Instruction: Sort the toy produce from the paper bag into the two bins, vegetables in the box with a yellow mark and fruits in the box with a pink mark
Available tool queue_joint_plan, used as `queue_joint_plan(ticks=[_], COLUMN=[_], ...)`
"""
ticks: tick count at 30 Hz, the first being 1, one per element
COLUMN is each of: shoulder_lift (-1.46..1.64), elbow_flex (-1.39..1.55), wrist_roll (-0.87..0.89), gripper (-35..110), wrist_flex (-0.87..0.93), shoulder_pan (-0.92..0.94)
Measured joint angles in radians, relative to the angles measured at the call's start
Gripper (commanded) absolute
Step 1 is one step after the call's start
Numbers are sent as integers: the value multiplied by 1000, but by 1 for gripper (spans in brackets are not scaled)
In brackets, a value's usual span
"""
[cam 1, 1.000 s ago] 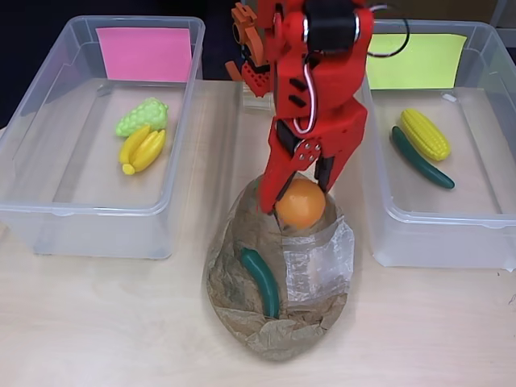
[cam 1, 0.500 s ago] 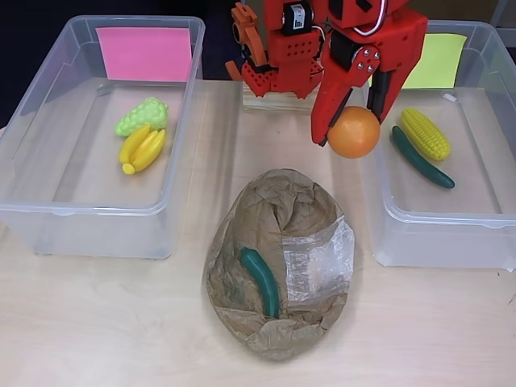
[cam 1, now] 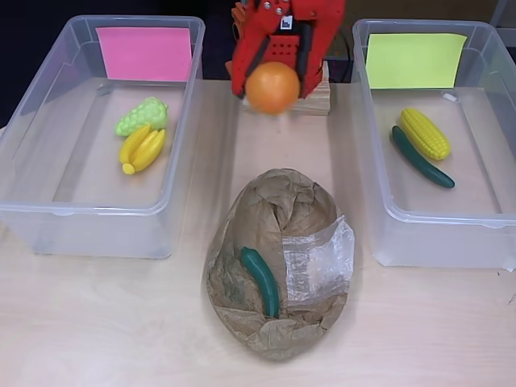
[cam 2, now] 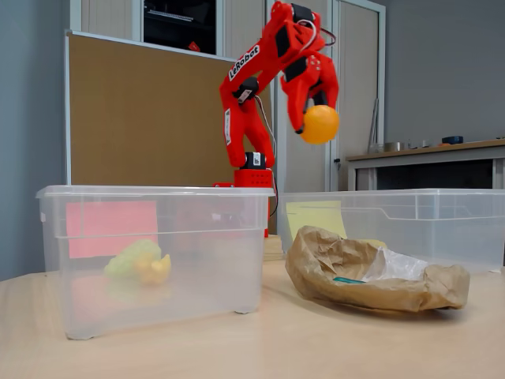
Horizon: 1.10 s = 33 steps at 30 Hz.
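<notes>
My red gripper (cam 1: 272, 81) (cam 2: 317, 118) is shut on a toy orange (cam 1: 272, 87) (cam 2: 319, 124), held high in the air above the table between the two bins, near the arm's base. The crumpled paper bag (cam 1: 278, 262) (cam 2: 363, 268) lies at the table's middle with a dark green vegetable (cam 1: 262, 280) on it. The pink-marked bin (cam 1: 48, 161) (cam 2: 150, 253) on the left holds green grapes (cam 1: 142, 116) and a yellow banana bunch (cam 1: 143, 149). The yellow-marked bin (cam 1: 484, 193) (cam 2: 410, 221) on the right holds a corn cob (cam 1: 425, 133) and a dark green cucumber (cam 1: 422, 158).
The arm's base stands on a wooden block (cam 1: 314, 98) at the back between the bins. A brown board (cam 2: 142, 118) rises behind the table in the fixed view. Bare tabletop (cam 1: 105, 322) runs along the front edge.
The gripper lifted the orange out of the bag, swung up toward the right bin, then moved left and back to the middle near the base, still holding it.
</notes>
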Motion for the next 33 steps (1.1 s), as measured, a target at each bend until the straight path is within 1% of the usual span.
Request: queue_joint_plan(ticks=[2,5,9,13,20,23,27,33], shoulder_lift=[51,101,126,138,127,114,35,-201], elbow_flex=[80,178,247,313,339,371,437,462], wrist_roll=[-18,-84,-173,-258,-356,-368,-365,-325], gripper=[29,29,29,30,31,32,34,35], wrist_flex=[31,28,-11,-78,-138,-179,-298,-491], shoulder_pan=[143,370,637,854,1220,1247,1247,1250])
